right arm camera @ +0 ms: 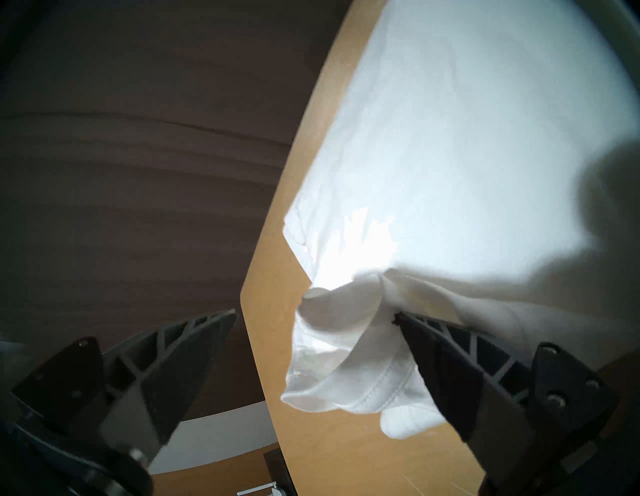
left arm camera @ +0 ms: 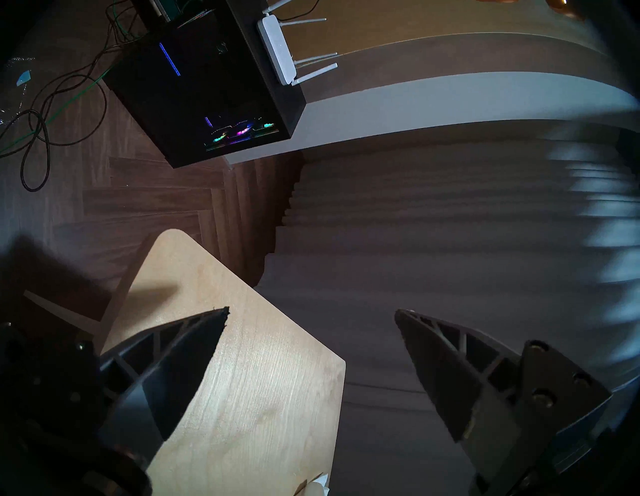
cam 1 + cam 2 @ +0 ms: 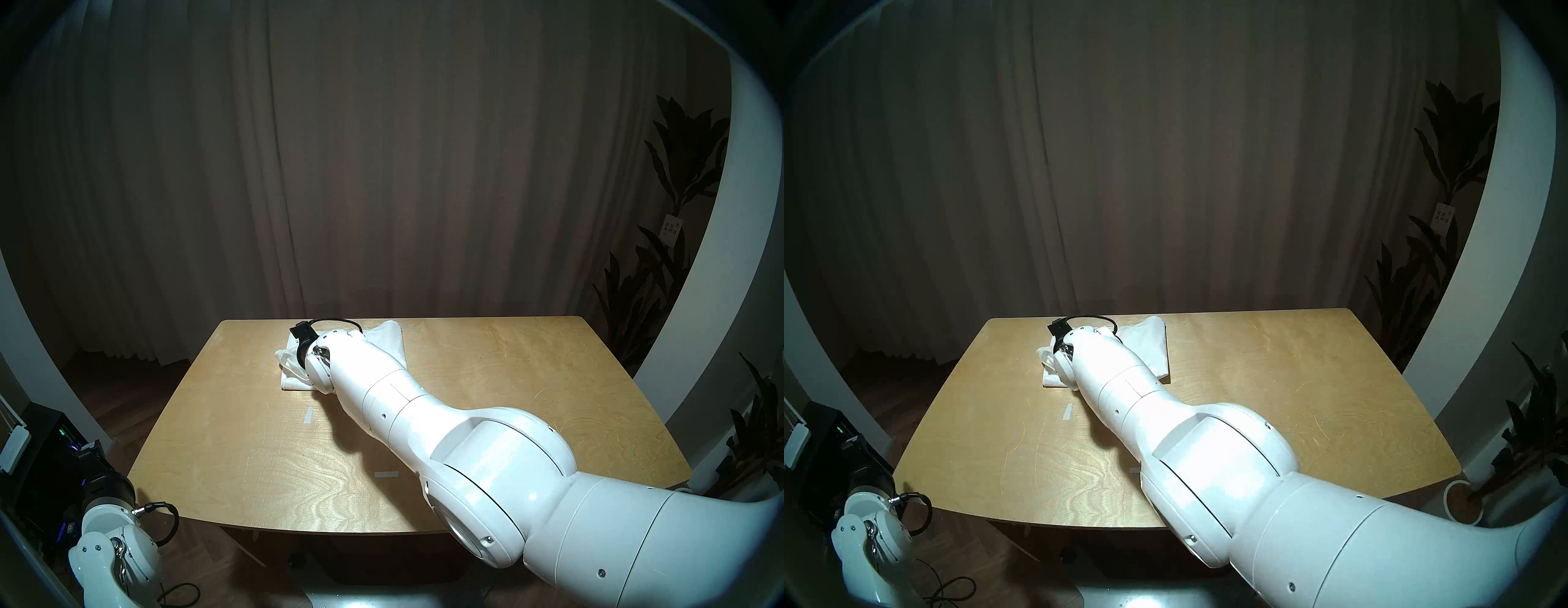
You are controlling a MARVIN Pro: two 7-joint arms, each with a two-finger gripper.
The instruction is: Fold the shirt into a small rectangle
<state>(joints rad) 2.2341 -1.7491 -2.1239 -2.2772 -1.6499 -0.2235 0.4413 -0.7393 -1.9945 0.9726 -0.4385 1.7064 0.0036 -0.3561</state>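
Observation:
The white shirt [image 3: 392, 339] lies partly folded at the far left-centre of the wooden table [image 3: 254, 467]. My right arm reaches across the table and its wrist [image 3: 322, 361] covers the shirt's middle. In the right wrist view the right gripper [image 1: 314, 314] stands open over the shirt [image 1: 467, 156]. A bunched corner with a stitched hem [image 1: 346, 363] rests against one finger [image 1: 450, 363], and nothing pinches it. My left gripper [image 2: 311, 311] is open and holds nothing; it hangs off the table's near left corner [image 2: 242, 381].
Two small white tape strips [image 3: 308, 415] [image 3: 387, 474] are stuck on the tabletop. A black computer case [image 2: 207, 97] with a white router [image 2: 280, 48] and loose cables [image 2: 34, 138] sits on the floor to the left. Potted plants [image 3: 679, 212] stand at the right, and a curtain hangs behind.

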